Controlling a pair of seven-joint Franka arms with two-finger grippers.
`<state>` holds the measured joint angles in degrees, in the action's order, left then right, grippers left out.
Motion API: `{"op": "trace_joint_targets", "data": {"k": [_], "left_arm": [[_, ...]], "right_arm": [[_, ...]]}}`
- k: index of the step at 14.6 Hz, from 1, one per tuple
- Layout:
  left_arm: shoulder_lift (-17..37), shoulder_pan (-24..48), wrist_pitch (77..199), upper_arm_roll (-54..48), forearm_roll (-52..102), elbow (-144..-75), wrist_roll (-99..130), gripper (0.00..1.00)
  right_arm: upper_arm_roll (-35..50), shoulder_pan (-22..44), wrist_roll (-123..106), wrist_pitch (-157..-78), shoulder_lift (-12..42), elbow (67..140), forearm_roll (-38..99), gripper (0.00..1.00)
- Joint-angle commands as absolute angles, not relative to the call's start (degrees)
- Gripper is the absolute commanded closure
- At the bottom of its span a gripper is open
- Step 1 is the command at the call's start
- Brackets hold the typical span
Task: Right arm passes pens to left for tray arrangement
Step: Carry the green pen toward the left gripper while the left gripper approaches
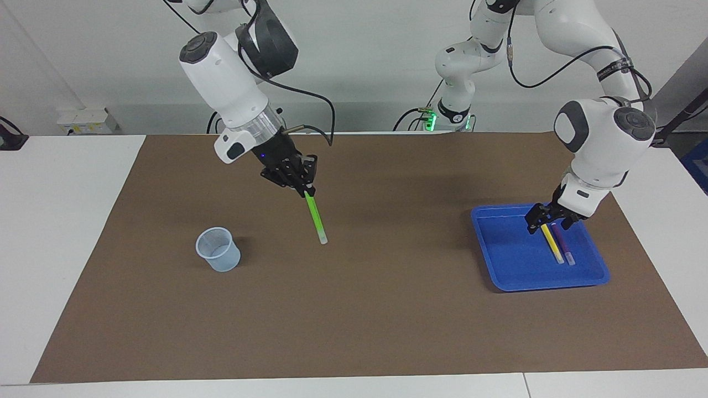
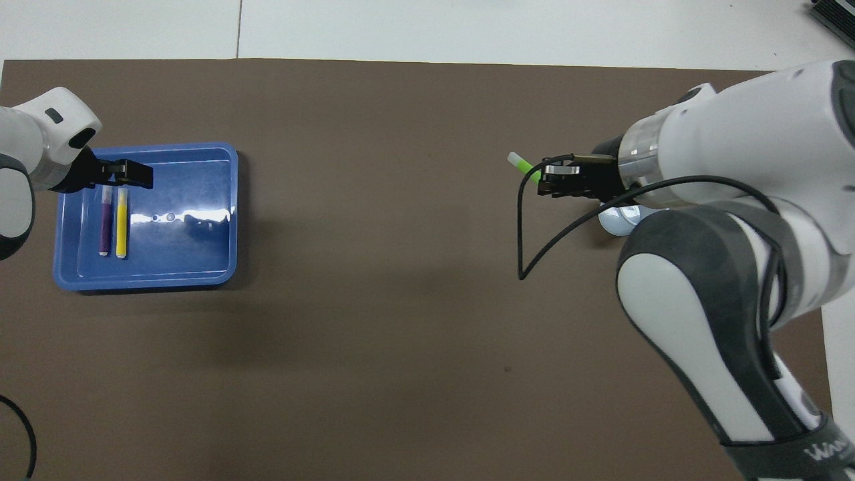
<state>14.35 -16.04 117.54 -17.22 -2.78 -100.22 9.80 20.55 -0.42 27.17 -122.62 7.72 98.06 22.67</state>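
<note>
The right end effector (image 1: 306, 189) is up in the air over the brown mat (image 1: 354, 309), above its middle stretch toward the right arm's end of the surface, and its fingers are clamped on the top end of the green pen (image 1: 316, 219). The pen hangs slanted downward from the grip, its whitish lower tip clear of the mat. In the overhead view the same end effector (image 2: 544, 182) covers most of the pen, with only the pale tip and a short green length (image 2: 520, 163) sticking out.

A translucent cup (image 1: 218, 249) stands upright on the mat nearer the right arm's end of the surface, apart from the pen.

The blue tray (image 1: 500, 249) sits toward the left arm's end of the surface, near that edge of the mat. The yellow pen (image 1: 552, 244) and the purple pen (image 1: 563, 244) lie in it side by side, parallel, in the part of the tray closest to that end. The left end effector (image 1: 546, 221) hovers low over the pens' upper ends with its fingers spread apart, holding nothing; the overhead view shows it (image 2: 130, 175) at the tray's edge farther from the robots.
</note>
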Motion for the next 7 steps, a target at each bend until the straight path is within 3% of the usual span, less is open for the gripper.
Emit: {"op": "trace_joint_targets", "data": {"k": [1, 4, 7], "left_arm": [[14.3, -14.6, 115.1, -16.6, 5.3, -99.1, 21.1, 0.0], [13.6, -14.5, 111.6, -16.6, 11.4, -99.4, 26.4, 0.0], [13.4, -13.8, 110.2, -16.8, 20.7, -99.5, 36.2, 0.02]], "right_arm": [[20.4, 2.7, 34.1, -130.5, 9.0, 100.1, 27.9, 0.98], [20.4, 8.0, 42.5, -139.1, 12.2, 99.8, 27.9, 0.98], [20.4, 9.8, 45.1, -141.9, 14.0, 99.5, 28.0, 0.98]]}}
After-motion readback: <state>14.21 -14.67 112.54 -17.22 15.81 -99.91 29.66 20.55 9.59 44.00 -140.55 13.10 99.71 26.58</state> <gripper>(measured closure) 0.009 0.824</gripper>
